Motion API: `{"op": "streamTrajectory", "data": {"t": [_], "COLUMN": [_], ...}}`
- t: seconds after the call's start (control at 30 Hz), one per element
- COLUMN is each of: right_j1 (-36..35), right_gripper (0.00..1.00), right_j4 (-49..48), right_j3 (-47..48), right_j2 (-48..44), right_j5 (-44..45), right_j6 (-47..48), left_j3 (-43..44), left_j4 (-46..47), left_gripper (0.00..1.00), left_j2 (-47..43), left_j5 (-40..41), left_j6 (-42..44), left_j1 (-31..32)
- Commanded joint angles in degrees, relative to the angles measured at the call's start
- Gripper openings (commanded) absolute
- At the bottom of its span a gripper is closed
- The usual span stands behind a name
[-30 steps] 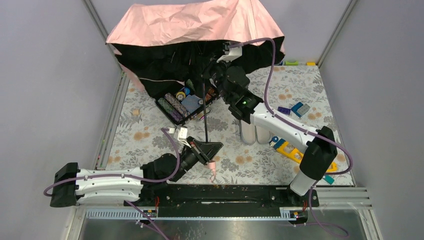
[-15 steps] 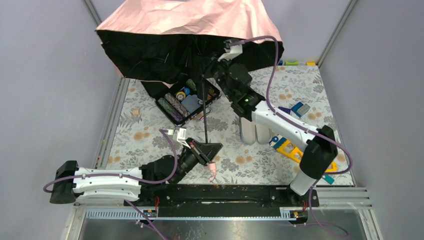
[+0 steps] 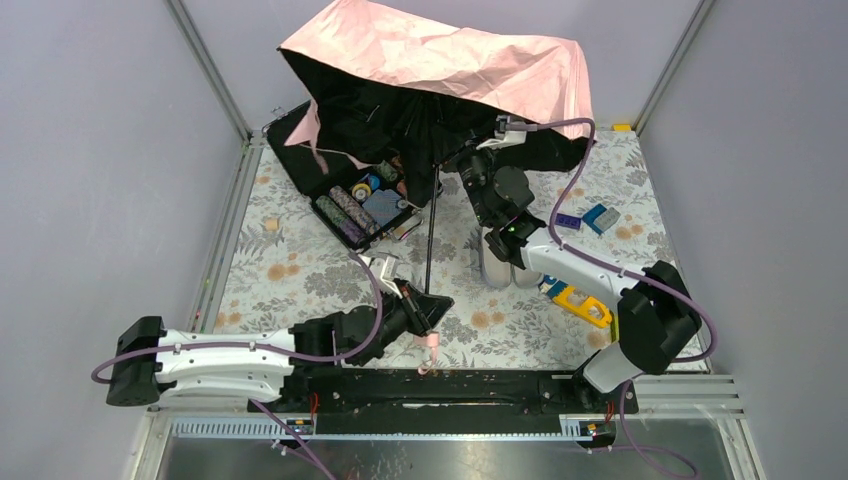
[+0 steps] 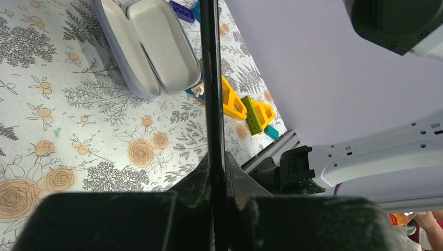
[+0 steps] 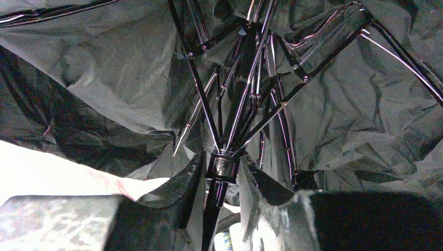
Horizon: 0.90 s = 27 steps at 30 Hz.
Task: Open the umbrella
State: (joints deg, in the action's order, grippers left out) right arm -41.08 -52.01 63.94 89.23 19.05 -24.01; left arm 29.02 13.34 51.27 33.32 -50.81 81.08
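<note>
Left gripper [image 3: 424,312] has shifted right a little and is clamped on the shaft [image 3: 430,235] of the umbrella [image 3: 450,60], just above the pink handle [image 3: 428,342]. The canopy [image 3: 520,75] has swung from back-left to back-centre; ribs half spread, fabric slack, so likely not locked. Right gripper [image 5: 222,175] has followed under it, narrow, pinching the runner [image 5: 222,166].
</note>
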Motion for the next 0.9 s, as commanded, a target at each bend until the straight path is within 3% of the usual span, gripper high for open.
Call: {"op": "streamTrajectory", "data": {"t": [0.0,0.13,0.3,0.37,0.47,0.6,0.87], "right_j1": [3.04,2.94,2.95,3.01,1.31,-4.02,-7.96], "right_gripper": [0.00,0.16,0.62,0.74,0.82,0.90,0.90], "right_j4": [-7.25,-4.99,-0.60,3.21,1.65,-1.40,-10.41], "right_j3": [2.70,1.98,0.22,-0.16,-3.64,-6.98,-23.85], "right_j2": [-3.45,-4.04,-5.90,-7.53,-10.23,-13.40,-22.72], "right_j5": [19.44,22.08,17.24,14.52,9.74,12.09,12.06], "right_j6": [19.63,23.67,22.11,17.67,15.11,21.66,9.47], "left_j3": [1.67,0.72,-0.02,-1.06,-1.47,-0.51,-0.49], "left_j4": [2.09,2.75,3.12,4.34,5.00,5.21,7.11], "left_gripper": [0.00,0.00,0.00,0.00,0.00,0.00,0.00], "left_j2": [0.19,0.13,-0.26,-0.73,-1.10,-1.27,-1.56], "left_j5": [-3.97,-3.79,-2.98,-2.13,-0.95,0.12,0.34], "left_j6": [-3.12,-4.52,-5.49,-6.49,-7.28,-7.00,-5.94], "left_j1": [0.68,-0.02,-0.22,-0.35,-0.79,-1.39,-2.33]}}
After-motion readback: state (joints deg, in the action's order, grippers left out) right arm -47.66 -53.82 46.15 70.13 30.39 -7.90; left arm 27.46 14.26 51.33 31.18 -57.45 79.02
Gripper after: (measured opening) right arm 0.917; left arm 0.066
